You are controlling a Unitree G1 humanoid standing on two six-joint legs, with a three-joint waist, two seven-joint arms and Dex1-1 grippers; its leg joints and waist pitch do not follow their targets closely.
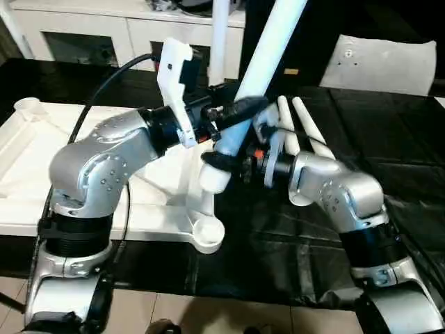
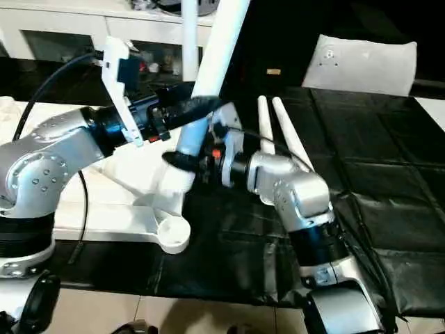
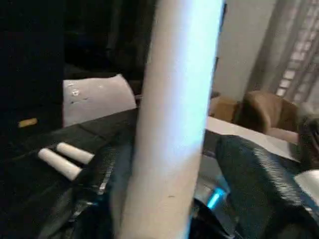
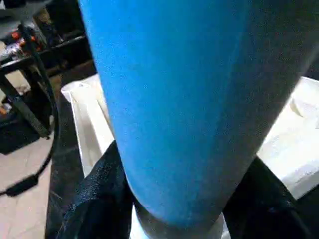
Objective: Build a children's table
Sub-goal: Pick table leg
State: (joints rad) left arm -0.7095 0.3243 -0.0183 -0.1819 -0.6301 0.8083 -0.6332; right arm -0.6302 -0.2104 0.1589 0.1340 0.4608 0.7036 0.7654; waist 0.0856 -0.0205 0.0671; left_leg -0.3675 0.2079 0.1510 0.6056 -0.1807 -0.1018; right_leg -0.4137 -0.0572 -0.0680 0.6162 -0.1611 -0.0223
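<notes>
Table top (image 1: pixel 28 167) (upside down), four legs (image 1: pixel 268 49), two loose (image 1: pixel 306 129)

i can't read any text, label, brand, number or sign from here. the only label-like thing is a small yellowish tag (image 2: pixel 273 71) on the dark backdrop behind the table, too small for me to make out any characters on it.
</notes>
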